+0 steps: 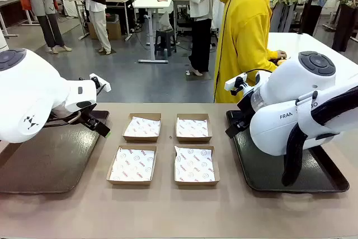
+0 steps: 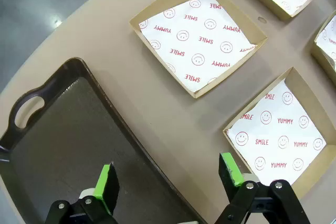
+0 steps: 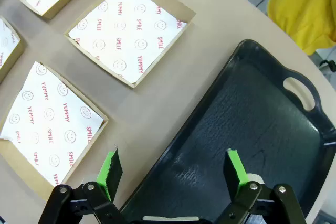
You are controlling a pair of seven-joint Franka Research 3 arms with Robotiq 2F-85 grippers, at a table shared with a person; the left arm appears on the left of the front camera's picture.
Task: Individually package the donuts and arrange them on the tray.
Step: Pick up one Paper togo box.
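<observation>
Hovering with jaws apart and empty, the left gripper [image 2: 168, 179] and right gripper [image 3: 170, 169] are probably risking knocking the light boxes [image 1: 132, 165] askew when reaching inward.

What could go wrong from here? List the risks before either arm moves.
1. The paper liners look loose in the boxes; a finger might drag one out.
2. The boxes sit close together, so open jaws reaching into one may knock its neighbour.
3. The left gripper and right gripper each hang open astride a tray rim; coming straight down could strike the left tray or right tray.
</observation>
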